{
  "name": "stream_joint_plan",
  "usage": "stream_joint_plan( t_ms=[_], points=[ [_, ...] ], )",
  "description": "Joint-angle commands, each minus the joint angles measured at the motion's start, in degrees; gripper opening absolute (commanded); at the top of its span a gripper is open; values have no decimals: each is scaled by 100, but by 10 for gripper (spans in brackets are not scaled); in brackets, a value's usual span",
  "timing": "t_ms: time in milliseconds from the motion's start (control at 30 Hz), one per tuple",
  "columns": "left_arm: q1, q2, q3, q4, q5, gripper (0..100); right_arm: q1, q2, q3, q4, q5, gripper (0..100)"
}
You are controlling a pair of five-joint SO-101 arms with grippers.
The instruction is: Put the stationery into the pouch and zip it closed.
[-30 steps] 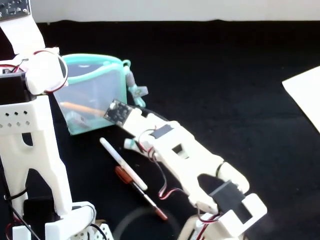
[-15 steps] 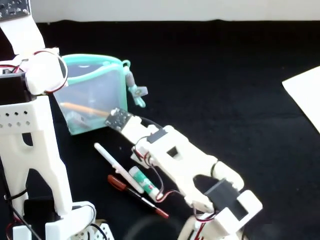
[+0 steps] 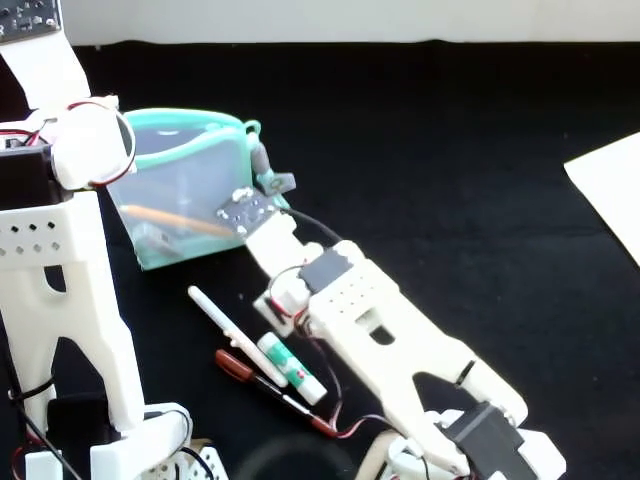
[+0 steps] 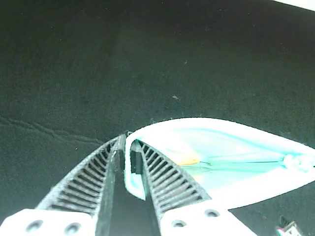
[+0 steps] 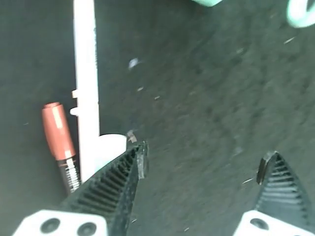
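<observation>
A teal, see-through pouch (image 3: pixel 190 185) stands open at the left of the table with an orange pencil (image 3: pixel 165 217) inside. My left gripper (image 4: pixel 130 169) is shut on the pouch rim (image 4: pixel 129 147), and the pouch mouth (image 4: pixel 231 157) gapes beyond it. My right gripper (image 5: pixel 204 164) hangs open over bare cloth just short of the pouch's corner (image 5: pixel 206 2). Beside it lie a white pen (image 5: pixel 84 88) and a red pen (image 5: pixel 56 130). In the high view the white pen (image 3: pixel 222 320), the red pen (image 3: pixel 262 380) and a white-and-green tube (image 3: pixel 290 367) lie together left of the right arm (image 3: pixel 345 295).
The black cloth (image 3: pixel 450 150) covers the table. A pale sheet (image 3: pixel 615 185) lies at the right edge. The left arm's white frame (image 3: pixel 65 260) stands tall in front of the pouch. The pouch's zip pull (image 3: pixel 272 183) sticks out on its right side.
The right arm swung off the pens toward the pouch corner. The white-and-green tube came into sight next to the pens, and the white pen shifted slightly left. The left arm held still.
</observation>
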Motion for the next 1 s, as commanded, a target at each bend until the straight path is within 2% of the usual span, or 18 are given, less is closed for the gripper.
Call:
stream_joint_plan(
  t_ms=[0, 267, 567, 967],
  points=[
    [13, 57, 110, 35, 26, 6, -532, -233, -242, 242, -334, 357],
    [13, 57, 110, 44, 26, 6, -1385, -180, -224, 207, -1002, 357],
    [22, 57, 119, 44, 26, 6, -1086, -171, 1297, -954, -1424, 357],
    [40, 57, 119, 44, 26, 6, -1393, -84, 1490, -1174, -1679, 357]
  ],
)
